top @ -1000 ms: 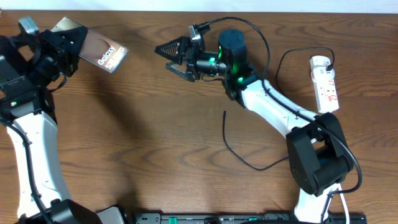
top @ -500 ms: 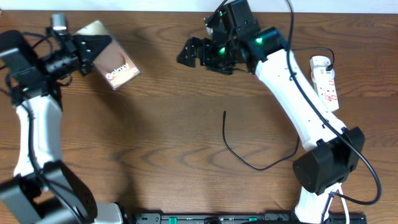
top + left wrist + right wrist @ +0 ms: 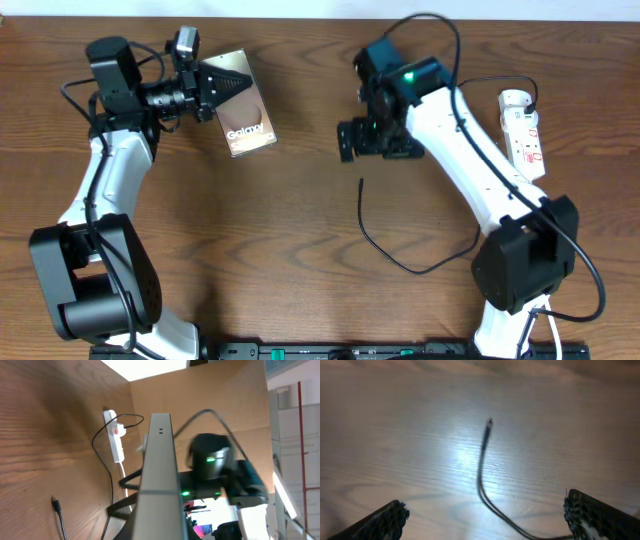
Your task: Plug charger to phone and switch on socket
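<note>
My left gripper (image 3: 228, 88) is shut on the phone (image 3: 248, 125), a tan slab with white "Galaxy" lettering, and holds it tilted above the table at the back left. In the left wrist view the phone (image 3: 160, 460) shows edge-on. The charger, a thin black cable (image 3: 372, 240), lies on the table with its plug tip (image 3: 361, 182) free. My right gripper (image 3: 375, 145) is open and points down just above that tip. In the right wrist view the cable (image 3: 481, 475) runs between the two fingers (image 3: 385, 522), its tip (image 3: 490, 422) ahead. The white socket (image 3: 524, 135) lies at the right.
The wooden table (image 3: 200, 250) carries the cable's loop, which curves right and back up to the socket. The socket also shows in the left wrist view (image 3: 115, 435), with the right arm (image 3: 215, 465) behind the phone.
My left arm has swung the phone to the right, toward the middle. My right arm has come down and turned its open gripper downward over the cable tip.
</note>
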`<state>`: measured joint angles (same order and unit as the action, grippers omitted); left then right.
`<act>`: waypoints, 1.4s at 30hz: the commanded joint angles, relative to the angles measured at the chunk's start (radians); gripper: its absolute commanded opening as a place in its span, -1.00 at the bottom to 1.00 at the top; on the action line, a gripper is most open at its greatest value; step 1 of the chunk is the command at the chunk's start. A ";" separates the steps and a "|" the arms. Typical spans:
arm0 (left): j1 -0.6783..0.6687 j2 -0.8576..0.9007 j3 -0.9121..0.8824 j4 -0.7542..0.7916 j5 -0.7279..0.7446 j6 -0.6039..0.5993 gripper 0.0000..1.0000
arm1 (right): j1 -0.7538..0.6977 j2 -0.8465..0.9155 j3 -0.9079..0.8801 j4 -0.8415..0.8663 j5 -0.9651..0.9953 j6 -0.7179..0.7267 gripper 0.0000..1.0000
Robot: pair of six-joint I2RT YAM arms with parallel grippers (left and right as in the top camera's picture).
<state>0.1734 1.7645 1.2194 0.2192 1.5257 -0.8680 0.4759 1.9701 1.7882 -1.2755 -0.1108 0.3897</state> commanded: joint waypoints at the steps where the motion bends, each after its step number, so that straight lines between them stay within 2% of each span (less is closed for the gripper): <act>1: -0.001 -0.006 0.015 0.008 0.047 0.035 -0.86 | 0.006 -0.004 -0.134 0.059 -0.002 0.024 0.99; 8: -0.001 -0.006 0.015 0.008 0.047 0.046 -0.86 | 0.051 -0.004 -0.299 0.195 -0.056 0.116 0.96; 10: -0.001 -0.006 0.015 0.008 0.047 0.053 -0.86 | 0.066 -0.004 -0.317 0.212 -0.050 0.151 0.84; 13: -0.001 -0.006 0.015 0.008 0.047 0.061 -0.86 | 0.092 -0.004 -0.333 0.226 0.011 0.245 0.55; 15: -0.001 -0.006 0.015 0.008 0.047 0.064 -0.86 | 0.109 -0.004 -0.338 0.228 0.086 0.326 0.49; 16: -0.001 -0.006 0.015 0.008 0.047 0.064 -0.86 | 0.118 -0.004 -0.341 0.228 0.133 0.376 0.39; 19: 0.000 -0.006 0.015 0.008 0.047 0.064 -0.86 | 0.126 -0.004 -0.344 0.232 0.193 0.442 0.29; 33: 0.000 -0.006 0.015 0.008 0.047 0.075 -0.85 | 0.110 0.002 -0.348 0.304 0.179 0.364 0.17; 39: 0.000 -0.006 0.015 0.008 0.047 0.075 -0.86 | 0.110 0.061 -0.350 0.311 0.146 0.360 0.15; 42: 0.000 -0.006 0.015 0.008 0.047 0.075 -0.86 | 0.110 0.078 -0.350 0.318 0.134 0.360 0.08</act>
<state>0.1719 1.7645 1.2194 0.2188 1.5398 -0.8097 0.5930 2.0178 1.4487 -0.9607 0.0376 0.7616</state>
